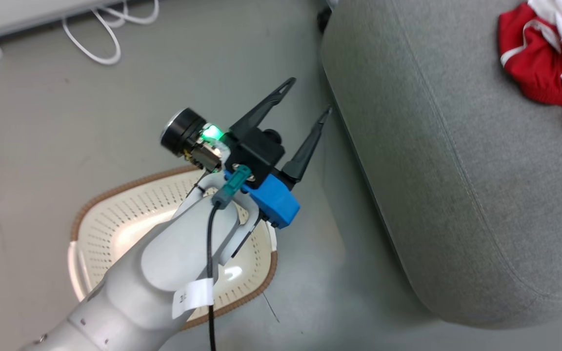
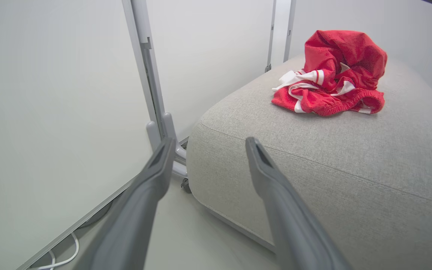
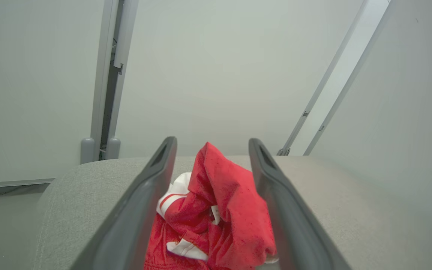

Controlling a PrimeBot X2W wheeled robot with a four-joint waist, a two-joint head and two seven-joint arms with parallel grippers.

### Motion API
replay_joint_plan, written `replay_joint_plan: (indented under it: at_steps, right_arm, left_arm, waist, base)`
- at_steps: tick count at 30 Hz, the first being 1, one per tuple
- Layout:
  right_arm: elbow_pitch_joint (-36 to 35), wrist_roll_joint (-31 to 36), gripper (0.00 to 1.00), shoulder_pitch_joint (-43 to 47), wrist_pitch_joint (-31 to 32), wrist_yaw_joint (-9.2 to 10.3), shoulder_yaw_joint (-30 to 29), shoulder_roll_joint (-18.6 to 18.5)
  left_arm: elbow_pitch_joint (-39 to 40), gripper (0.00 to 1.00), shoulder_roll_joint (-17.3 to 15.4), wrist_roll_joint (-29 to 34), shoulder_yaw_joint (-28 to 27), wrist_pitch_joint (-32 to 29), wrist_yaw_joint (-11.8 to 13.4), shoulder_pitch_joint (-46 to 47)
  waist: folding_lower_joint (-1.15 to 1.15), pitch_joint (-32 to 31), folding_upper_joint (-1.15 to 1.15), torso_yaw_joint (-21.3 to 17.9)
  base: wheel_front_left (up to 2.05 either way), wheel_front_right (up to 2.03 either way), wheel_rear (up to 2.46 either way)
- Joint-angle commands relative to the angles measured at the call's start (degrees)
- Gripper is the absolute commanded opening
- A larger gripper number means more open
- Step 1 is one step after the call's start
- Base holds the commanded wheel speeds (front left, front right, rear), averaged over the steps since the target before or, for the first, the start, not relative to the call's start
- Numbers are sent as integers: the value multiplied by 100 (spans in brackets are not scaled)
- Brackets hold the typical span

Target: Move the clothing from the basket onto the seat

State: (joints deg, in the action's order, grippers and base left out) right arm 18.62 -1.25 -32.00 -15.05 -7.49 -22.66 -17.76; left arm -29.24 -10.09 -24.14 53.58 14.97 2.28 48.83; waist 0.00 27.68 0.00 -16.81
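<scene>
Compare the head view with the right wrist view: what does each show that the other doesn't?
Head view: the basket on the floor, partly hidden by the left arm, the open left hand and a white cable. Right wrist view: the open right hand, its fingers either side of the clothing, and pale wall panels. Both: the red clothing lying on the grey seat.

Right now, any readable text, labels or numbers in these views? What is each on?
No text can be read.
The white tag on the left arm's cable: faint dark marks, too small to read.
The clothing on the seat: white trim, no legible number or print.
</scene>
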Motion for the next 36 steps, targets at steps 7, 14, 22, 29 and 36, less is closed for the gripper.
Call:
replay_joint_plan:
  at_steps: [7, 14, 22, 29, 36]
  right_arm:
    - [-481, 24, 100, 483, -19, -1, 929, 259]
    - [-676, -98, 100, 857, -19, 0, 1534, 423]
    - [-797, -247, 100, 1429, -19, -1, 1862, 652]
    - [-800, -382, 100, 2059, -19, -1, 1885, 814]
    - [-774, -430, 100, 2493, -19, -1, 1898, 975]
  left_arm:
    - [506, 100, -99, 101, -1040, 27, 229, -830]
    - [880, 100, -74, 372, -2098, 27, 287, -1683]
    - [1107, 100, 62, 717, -3149, 28, 164, -2585]
    - [1214, 100, 244, 1083, -3921, 24, -68, -3411]
    - [1334, 100, 399, 1374, -4391, 24, -299, -3916]
  waist:
    - [0, -992, 0, 580]
    - [0, -1524, 0, 1080]
    - [0, -2015, 0, 1537]
    - [0, -2411, 0, 1811]
    - [0, -2642, 0, 1890]
  base:
    - [0, 0, 0]
    - [0, 0, 0]
    - [0, 0, 0]
    - [0, 0, 0]
    - [0, 0, 0]
